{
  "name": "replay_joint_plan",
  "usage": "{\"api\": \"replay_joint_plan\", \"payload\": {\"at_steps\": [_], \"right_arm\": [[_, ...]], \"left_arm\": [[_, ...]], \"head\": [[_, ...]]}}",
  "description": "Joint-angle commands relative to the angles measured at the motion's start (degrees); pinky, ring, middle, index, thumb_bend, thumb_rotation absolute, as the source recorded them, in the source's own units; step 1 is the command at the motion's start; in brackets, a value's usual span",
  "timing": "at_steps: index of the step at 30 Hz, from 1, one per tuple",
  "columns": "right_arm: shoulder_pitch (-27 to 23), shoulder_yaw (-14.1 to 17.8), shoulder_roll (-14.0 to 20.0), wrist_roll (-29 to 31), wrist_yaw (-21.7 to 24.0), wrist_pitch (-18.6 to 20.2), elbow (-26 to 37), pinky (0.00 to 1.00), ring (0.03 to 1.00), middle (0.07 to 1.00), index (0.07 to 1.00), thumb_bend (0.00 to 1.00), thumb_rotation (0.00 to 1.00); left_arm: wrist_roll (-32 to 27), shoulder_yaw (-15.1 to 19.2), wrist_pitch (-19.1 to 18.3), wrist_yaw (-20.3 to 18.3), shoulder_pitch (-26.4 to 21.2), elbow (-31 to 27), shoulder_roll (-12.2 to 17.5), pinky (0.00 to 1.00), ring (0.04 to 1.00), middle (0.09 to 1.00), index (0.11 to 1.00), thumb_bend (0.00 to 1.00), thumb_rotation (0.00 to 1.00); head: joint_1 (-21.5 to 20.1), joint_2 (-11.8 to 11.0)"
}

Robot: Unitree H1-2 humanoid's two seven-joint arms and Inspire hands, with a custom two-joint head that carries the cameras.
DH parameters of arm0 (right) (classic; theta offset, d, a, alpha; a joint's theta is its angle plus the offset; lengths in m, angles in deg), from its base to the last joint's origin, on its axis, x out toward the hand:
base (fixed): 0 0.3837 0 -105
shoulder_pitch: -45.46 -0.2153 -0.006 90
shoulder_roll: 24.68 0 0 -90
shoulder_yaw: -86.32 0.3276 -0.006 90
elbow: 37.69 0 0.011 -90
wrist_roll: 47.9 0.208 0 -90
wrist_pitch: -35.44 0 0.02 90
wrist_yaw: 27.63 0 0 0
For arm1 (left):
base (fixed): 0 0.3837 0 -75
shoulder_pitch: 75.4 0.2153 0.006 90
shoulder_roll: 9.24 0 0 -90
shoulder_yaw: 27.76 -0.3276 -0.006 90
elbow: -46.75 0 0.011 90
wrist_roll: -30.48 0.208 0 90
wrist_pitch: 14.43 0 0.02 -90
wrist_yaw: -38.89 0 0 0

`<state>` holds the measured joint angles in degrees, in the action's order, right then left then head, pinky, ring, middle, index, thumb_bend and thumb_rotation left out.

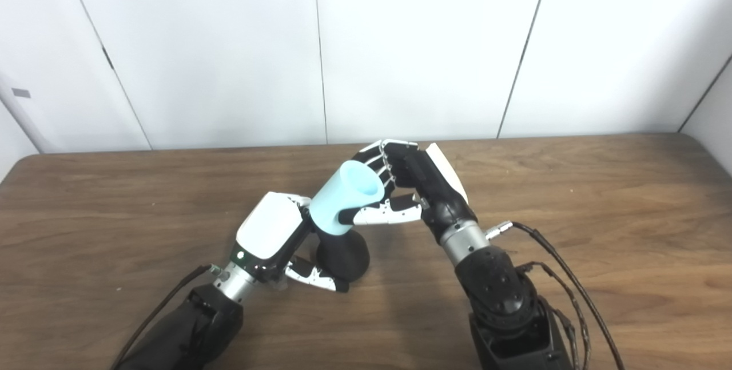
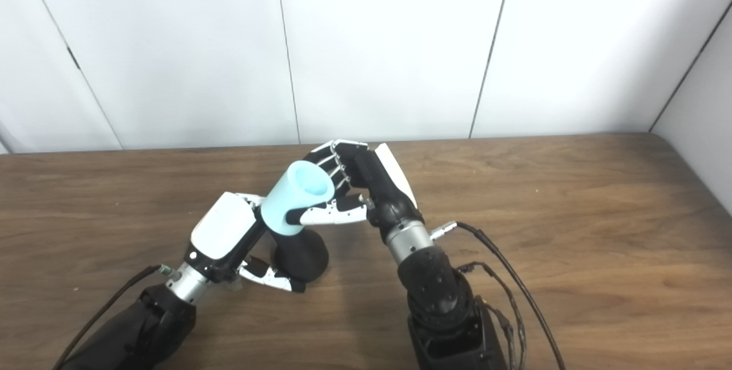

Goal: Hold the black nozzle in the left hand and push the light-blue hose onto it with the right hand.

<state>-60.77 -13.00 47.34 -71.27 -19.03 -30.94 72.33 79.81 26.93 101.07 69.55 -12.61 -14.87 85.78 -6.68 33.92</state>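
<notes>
two hands met over the middle of the wooden table (image 1: 572, 198), each with its own job. the left hand (image 1: 273, 238) had its fingers wrapped around the black nozzle (image 1: 343, 255), whose wide rounded base sat on or just above the tabletop, probably so the narrow end pointed up and stayed steady against a push. the right hand (image 1: 409, 181) was clamped on the light-blue hose (image 1: 346, 198), thumb under and fingers curled behind its open mouth. the hose was tilted, its lower end already over the nozzle's top, its open end facing up and to the right. how far it was seated i could not tell; the joint was hidden inside the hose.
</notes>
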Motion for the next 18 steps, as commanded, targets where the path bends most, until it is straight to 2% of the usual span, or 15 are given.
{"api": "replay_joint_plan", "payload": {"at_steps": [1, 6, 14, 18], "right_arm": [[-2.36, -1.24, 0.43, -0.48, -1.48, -4.52, 1.05, 0.26, 0.372, 0.470, 0.537, 0.51, 0.00], [-2.97, -2.53, 1.36, -1.76, -0.99, -3.50, 1.37, 0.27, 0.379, 0.471, 0.540, 0.51, 0.00], [-5.85, -4.81, 3.92, -5.17, 0.51, -0.54, 2.55, 0.27, 0.382, 0.464, 0.536, 0.51, 0.00], [-6.31, -4.94, 4.83, -5.32, 0.41, -0.42, 2.91, 0.27, 0.386, 0.465, 0.526, 0.52, 0.00]], "left_arm": [[-3.28, -5.44, 1.40, 2.66, 16.50, 8.55, -11.22, 0.37, 0.399, 0.443, 0.517, 0.52, 0.00], [-3.68, -5.15, 1.41, 1.90, 16.48, 8.50, -11.42, 0.36, 0.389, 0.441, 0.517, 0.52, 0.00], [-2.82, -5.43, 1.41, 2.83, 16.20, 8.70, -11.33, 0.31, 0.346, 0.426, 0.520, 0.52, 0.00], [-2.72, -5.48, 1.41, 2.67, 16.05, 8.82, -11.27, 0.34, 0.367, 0.433, 0.520, 0.52, 0.00]], "head": [[0.08, 0.20], [0.27, 0.38], [-0.57, 0.71], [-0.91, 0.73]]}}
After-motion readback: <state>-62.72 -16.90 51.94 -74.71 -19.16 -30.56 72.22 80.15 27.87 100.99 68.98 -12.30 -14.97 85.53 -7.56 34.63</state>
